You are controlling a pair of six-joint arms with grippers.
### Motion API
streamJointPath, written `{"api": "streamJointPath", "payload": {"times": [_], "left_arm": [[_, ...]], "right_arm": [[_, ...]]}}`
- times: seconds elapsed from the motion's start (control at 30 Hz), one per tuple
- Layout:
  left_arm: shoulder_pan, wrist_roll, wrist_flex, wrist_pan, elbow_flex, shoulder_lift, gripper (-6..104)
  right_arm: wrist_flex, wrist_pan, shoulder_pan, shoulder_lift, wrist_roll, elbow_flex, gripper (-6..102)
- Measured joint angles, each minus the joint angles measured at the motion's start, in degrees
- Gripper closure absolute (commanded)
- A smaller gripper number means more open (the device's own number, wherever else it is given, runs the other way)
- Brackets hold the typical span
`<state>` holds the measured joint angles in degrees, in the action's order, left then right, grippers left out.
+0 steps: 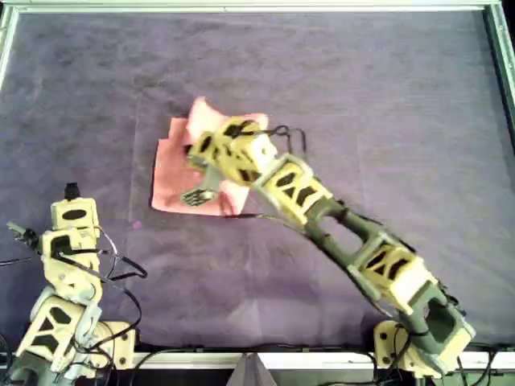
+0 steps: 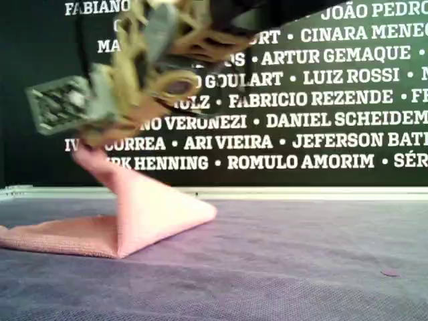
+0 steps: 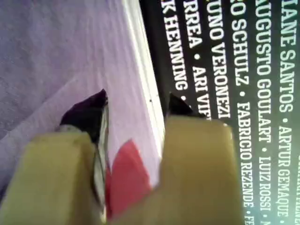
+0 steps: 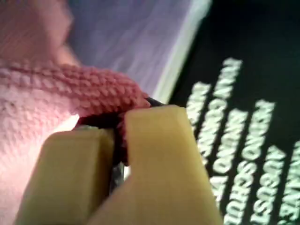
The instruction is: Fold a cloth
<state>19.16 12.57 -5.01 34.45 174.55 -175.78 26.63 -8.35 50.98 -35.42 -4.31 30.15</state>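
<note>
In the right wrist view, a bunched edge of the cloth (image 4: 56, 89) is pinched between the closed jaws of the right gripper (image 4: 119, 136), with only a thin fold caught. From above, the cloth (image 1: 173, 173) is seen on the purple mat (image 1: 362, 104), left of centre, with one corner raised under the arm. In the exterior view it hangs as a tent from the gripper (image 2: 90, 144). The pinched edge could slip out if pulled too far, and the fold would collapse crookedly. The left gripper (image 3: 133, 154) is parked at the overhead view's lower left, jaws parted and empty.
</note>
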Motion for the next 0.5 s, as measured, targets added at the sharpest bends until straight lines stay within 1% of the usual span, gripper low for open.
{"api": "streamJointPath", "payload": {"times": [0.17,0.23,0.3,0.4,0.5], "left_arm": [[0.0,0.0,0.0,0.0,0.0,0.0,53],[0.0,0.0,0.0,0.0,0.0,0.0,53],[0.0,0.0,0.0,0.0,0.0,0.0,53],[0.0,0.0,0.0,0.0,0.0,0.0,53],[0.0,0.0,0.0,0.0,0.0,0.0,53]], "right_arm": [[0.0,0.0,3.69,6.06,0.0,-5.45,95],[-0.7,0.0,4.13,8.53,0.0,-7.29,90],[-2.46,0.0,4.04,10.99,0.0,-8.88,82],[-5.27,0.0,3.6,14.24,0.0,-10.81,65],[-6.15,0.0,3.78,15.47,0.0,-11.25,51]]}}
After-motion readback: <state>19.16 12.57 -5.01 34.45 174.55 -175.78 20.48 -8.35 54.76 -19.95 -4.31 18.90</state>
